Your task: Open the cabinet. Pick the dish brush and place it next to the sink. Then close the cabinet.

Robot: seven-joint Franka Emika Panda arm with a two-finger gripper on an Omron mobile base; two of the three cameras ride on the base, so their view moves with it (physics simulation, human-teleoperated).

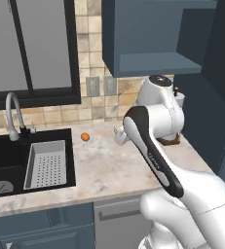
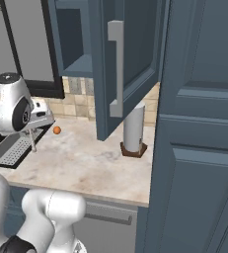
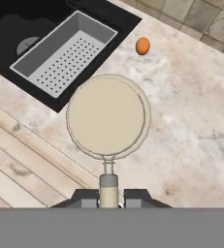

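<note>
Now gripper (image 3: 108,202) pinches dish brush (image 3: 107,116) above counter (image 3: 191,126), beside sink (image 3: 16,29) edge.

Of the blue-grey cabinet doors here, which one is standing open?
The wall cabinet door with the long silver bar handle is swung out over the counter; the tall panelled door beside it is shut.

White, rounded arm (image 1: 182,194) links with a glossy dark band along one segment, bearing faint markings too small to read; a round dark cap tops one joint; small dark fingertips (image 3: 137,196).
</note>
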